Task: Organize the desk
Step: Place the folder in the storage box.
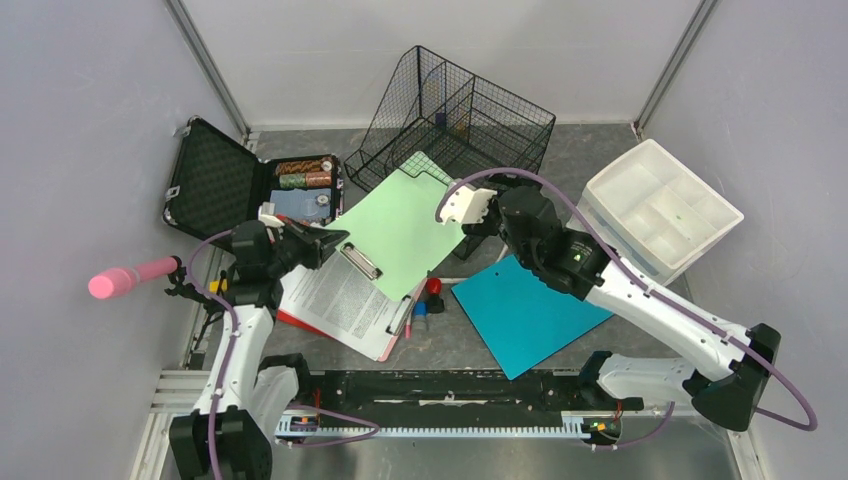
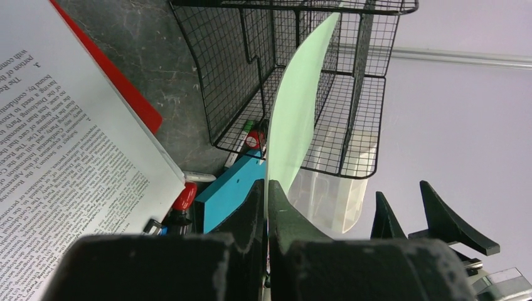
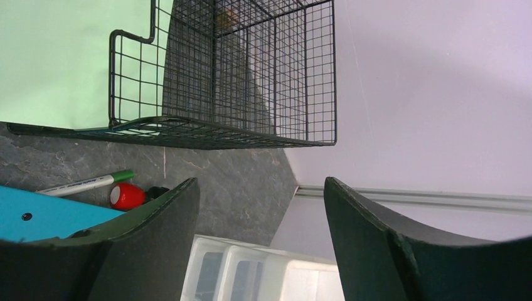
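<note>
two arms: left jaws clamp the green folder (image 1: pixel 400 225); right jaws spread wide, holding nothing.

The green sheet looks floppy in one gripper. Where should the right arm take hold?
Probably the free right edge of the green sheet, beside the wire rack, coming in from the right. The left gripper pinches the opposite edge and the sheet bows upward, so the open right gripper could straddle that thin raised edge.
</note>
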